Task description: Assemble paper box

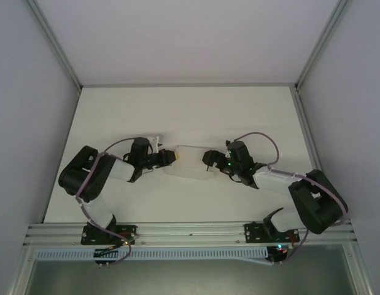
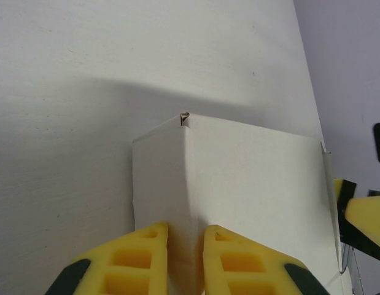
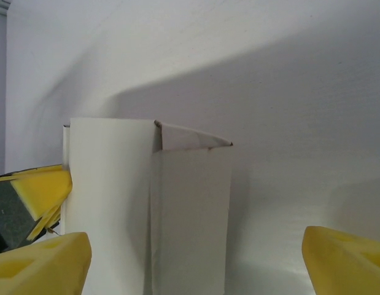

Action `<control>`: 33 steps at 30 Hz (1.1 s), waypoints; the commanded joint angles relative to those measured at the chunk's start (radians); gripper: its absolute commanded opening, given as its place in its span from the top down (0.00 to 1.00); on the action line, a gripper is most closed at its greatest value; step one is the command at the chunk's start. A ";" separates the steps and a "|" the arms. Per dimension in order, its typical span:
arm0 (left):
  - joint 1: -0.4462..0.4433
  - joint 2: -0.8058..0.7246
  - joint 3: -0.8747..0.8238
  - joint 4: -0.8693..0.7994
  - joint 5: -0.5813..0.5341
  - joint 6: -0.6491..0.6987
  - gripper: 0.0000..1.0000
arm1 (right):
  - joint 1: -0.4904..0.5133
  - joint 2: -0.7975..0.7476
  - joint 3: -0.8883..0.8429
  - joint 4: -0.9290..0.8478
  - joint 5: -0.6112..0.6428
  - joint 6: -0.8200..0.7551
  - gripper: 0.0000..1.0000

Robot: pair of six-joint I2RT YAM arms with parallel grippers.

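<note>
Left jaws pinching paper box (image 2: pixel 251 184) edge

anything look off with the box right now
On the paper box, a small flap at the far top corner sits slanted rather than flush with the wall. Nothing looks torn or crushed.

paper box (image 2: pixel 251 184): plain off-white, greyer on its shaded faces.
left end effector (image 2: pixel 185 243): yellow, with dark grey patches at the outer corners.
right end effector (image 3: pixel 193 258): plain yellow.
worktop (image 1: pixel 177 110): unpatterned white.
left arm (image 1: pixel 94 178) and right arm (image 1: pixel 312 203): black joints, white covers, lilac cables (image 1: pixel 263 136).
</note>
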 commanded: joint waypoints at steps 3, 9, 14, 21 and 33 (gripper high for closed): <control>0.010 0.019 -0.021 0.042 0.026 0.001 0.94 | -0.012 0.095 0.049 0.186 -0.149 0.035 0.18; 0.009 0.030 -0.024 0.063 0.027 -0.002 0.94 | -0.011 0.156 0.048 0.307 -0.212 0.080 0.24; 0.009 0.031 -0.024 0.075 0.027 -0.002 0.94 | -0.011 0.167 0.036 0.367 -0.226 0.096 0.29; 0.009 -0.010 -0.013 0.065 0.040 0.021 0.85 | -0.012 0.135 0.032 0.324 -0.207 0.077 0.45; 0.009 -0.273 0.112 -0.272 -0.086 0.320 0.24 | -0.031 0.020 0.045 0.182 -0.162 0.036 0.67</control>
